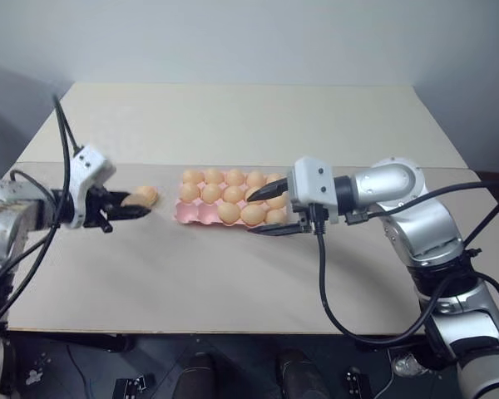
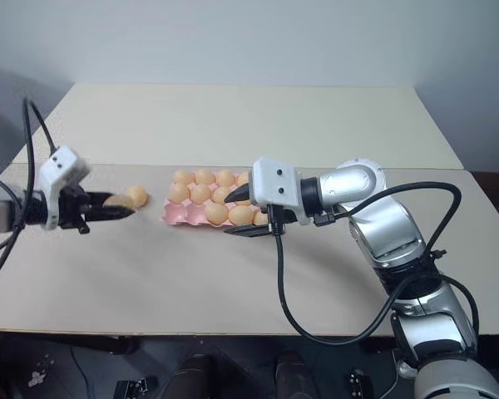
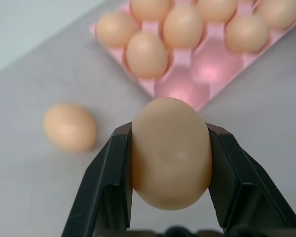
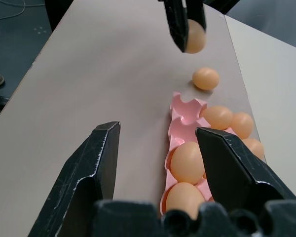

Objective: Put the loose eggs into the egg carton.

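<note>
Left wrist view, nearest first: the left gripper [image 3: 170, 163], two black plastic fingers, clamped on one pale orange-tan oval egg [image 3: 171, 152], fingers pressing its two sides, egg off the surface. Past it at about 10 o'clock a second loose egg [image 3: 69, 126], same tan, lies alone on the beige tabletop [image 3: 34, 187], apart from everything. At 12 o'clock beyond the held egg, the pink moulded egg carton [image 3: 180, 85]: its two nearest cups sit empty, cups behind them filled with eggs.

Head view: left gripper [image 1: 126, 209] at the table's left, held egg at its tips; the loose egg [image 1: 146, 195] just beside and beyond the fingertips, lying between gripper and carton. It does not touch the fingers. Carton [image 1: 184, 211] sits mid-table, lidless, scalloped edge, most cups full.

Right gripper [image 1: 269, 211] hangs over the carton's near right part, black fingers spread with nothing between them, pointing toward 9 o'clock. Its white wrist block and fingers cover the right-hand cups, so their filling can't be read there. A black cable [image 1: 322, 274] droops from that wrist toward the near table edge.

Farther back, bare tabletop, a seam across it, then grey wall.
</note>
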